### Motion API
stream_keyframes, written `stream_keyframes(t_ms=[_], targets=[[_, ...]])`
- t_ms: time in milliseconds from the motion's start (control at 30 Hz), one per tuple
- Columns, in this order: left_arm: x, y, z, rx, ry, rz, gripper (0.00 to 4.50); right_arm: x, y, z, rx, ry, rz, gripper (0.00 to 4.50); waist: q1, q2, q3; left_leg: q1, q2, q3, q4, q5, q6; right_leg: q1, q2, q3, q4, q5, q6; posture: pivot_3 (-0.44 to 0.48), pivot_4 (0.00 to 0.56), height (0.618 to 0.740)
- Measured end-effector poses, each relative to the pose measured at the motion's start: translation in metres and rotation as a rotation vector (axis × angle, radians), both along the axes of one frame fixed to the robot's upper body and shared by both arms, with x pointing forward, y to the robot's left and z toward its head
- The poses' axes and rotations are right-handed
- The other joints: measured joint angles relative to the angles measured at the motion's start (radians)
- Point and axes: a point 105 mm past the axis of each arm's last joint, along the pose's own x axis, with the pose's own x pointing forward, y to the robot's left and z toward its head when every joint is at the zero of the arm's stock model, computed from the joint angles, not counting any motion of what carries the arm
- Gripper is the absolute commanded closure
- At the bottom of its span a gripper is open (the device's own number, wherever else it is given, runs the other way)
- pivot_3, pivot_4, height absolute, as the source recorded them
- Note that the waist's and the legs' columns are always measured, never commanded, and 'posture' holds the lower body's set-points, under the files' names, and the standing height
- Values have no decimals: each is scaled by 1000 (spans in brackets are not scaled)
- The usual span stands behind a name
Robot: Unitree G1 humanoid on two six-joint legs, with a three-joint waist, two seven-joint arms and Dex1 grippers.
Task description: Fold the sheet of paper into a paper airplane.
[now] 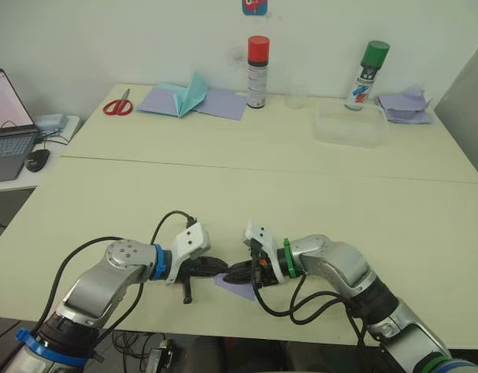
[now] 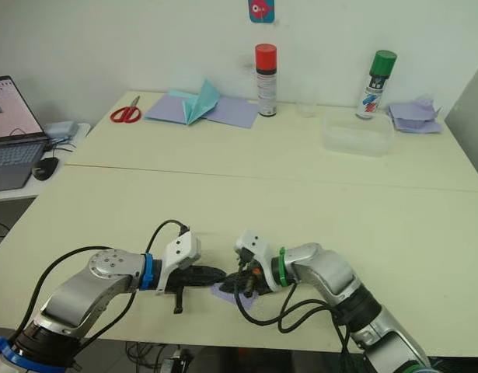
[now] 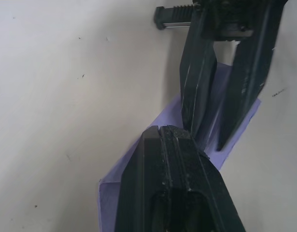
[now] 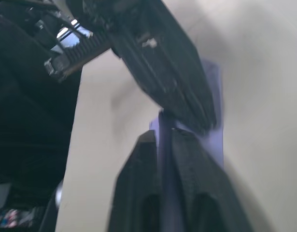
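Two grippers are met tip to tip near the table's (image 1: 316, 202) front edge. The left gripper (image 3: 173, 137) is seen fully closed, its fingers pressed flat together over the sheet of paper (image 3: 235, 126). The right gripper (image 4: 162, 133) is slightly open at an upright fold of that lavender sheet. The sheet's long axis runs diagonally under both. Far behind, a clear plastic container (image 1: 350, 126) is seen; its contents cannot be told.
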Motion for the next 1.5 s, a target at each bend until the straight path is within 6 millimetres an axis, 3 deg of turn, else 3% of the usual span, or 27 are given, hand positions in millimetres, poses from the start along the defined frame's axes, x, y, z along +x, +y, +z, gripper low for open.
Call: stream_keyframes(t_ms=[100,200,300,400,467,600,733,833,1067,1400,1500], targets=[[0,0,-1,6,-7,-13,4500,-16,-13,3,-4,105,61,1764,7,0,0,0,0,0,-1,0,0,0,0,0,0,0,0,0,150,740],[0,0,-2,9,-13,-14,4500,-27,-24,9,-3,173,107,1764,9,1,1,0,0,0,0,0,0,0,0,0,0,0,0,0,150,740],[0,0,-2,10,-17,-15,4500,-16,-30,24,58,137,63,1764,8,1,1,0,0,0,0,0,0,0,0,0,0,-2,3,0,150,740],[0,1,-4,10,-18,-15,4500,11,-23,48,168,-1,-47,2341,8,1,1,1,1,-1,0,0,0,0,2,0,1,-3,4,0,150,740],[0,0,-3,8,-22,-19,4500,20,-17,55,199,-79,-79,3018,10,1,0,0,1,-1,0,0,0,0,2,0,1,-3,4,0,150,740],[-1,-1,-4,5,-27,-30,4500,24,-10,30,125,-154,-97,4464,11,1,0,0,0,0,0,0,0,0,2,1,0,-3,4,0,150,740],[0,-1,-4,13,-40,-37,4500,13,-10,-2,39,-168,-61,4464,12,1,1,0,0,0,1,0,0,0,2,0,1,-3,4,0,150,740],[2,0,-4,25,-52,-36,4500,14,-10,-7,7,-221,-46,4464,11,1,-1,2,1,-1,1,0,0,2,2,0,1,-3,5,0,150,740],[1,1,-6,24,-53,-36,4500,13,-28,-10,-40,-227,-67,4464,13,2,-5,4,0,-1,1,0,0,5,2,0,0,-3,5,0,150,740],[3,1,-6,25,-49,-42,4500,-1,-79,-7,-139,-168,-78,4464,14,3,-5,8,0,-1,1,0,0,9,1,0,-1,-3,4,0,150,740],[2,2,-7,24,-42,-47,4500,-3,-76,-3,-80,-163,-85,4464,13,2,-5,8,1,-1,1,0,0,8,1,0,0,-3,4,0,150,740]])
